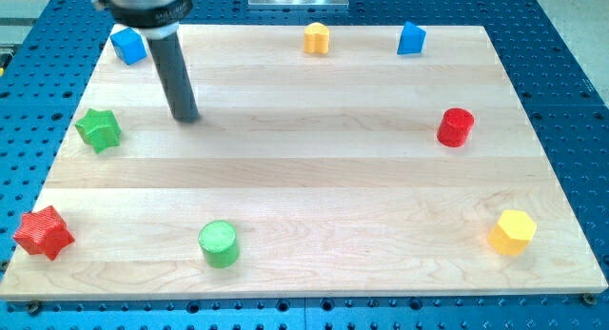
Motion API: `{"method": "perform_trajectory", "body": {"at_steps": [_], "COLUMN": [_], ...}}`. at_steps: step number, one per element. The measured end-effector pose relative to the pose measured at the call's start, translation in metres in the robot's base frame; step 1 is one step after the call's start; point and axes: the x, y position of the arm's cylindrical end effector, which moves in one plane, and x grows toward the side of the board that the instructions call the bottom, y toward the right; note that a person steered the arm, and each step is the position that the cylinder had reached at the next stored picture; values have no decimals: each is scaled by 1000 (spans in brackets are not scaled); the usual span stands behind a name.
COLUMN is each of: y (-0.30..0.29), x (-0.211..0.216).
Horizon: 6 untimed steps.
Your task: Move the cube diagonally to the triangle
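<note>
A blue cube [127, 46] sits at the board's top left corner. A blue triangular block [410, 38] stands near the top right edge. My tip [186, 117] rests on the board below and to the right of the blue cube, apart from it, and right of a green star [98, 129]. The dark rod rises from the tip toward the view's top left.
A yellow block [316, 38] sits at the top middle. A red cylinder [456, 127] is at the right, a yellow hexagon [512, 232] at the bottom right, a green cylinder [219, 243] at the bottom, and a red star [43, 233] at the bottom left.
</note>
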Motion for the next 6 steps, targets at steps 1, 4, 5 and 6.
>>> {"method": "perform_trajectory", "body": {"at_steps": [1, 4, 5, 6], "y": [-69, -129, -138, -71], "x": [-5, -113, -127, -134]}}
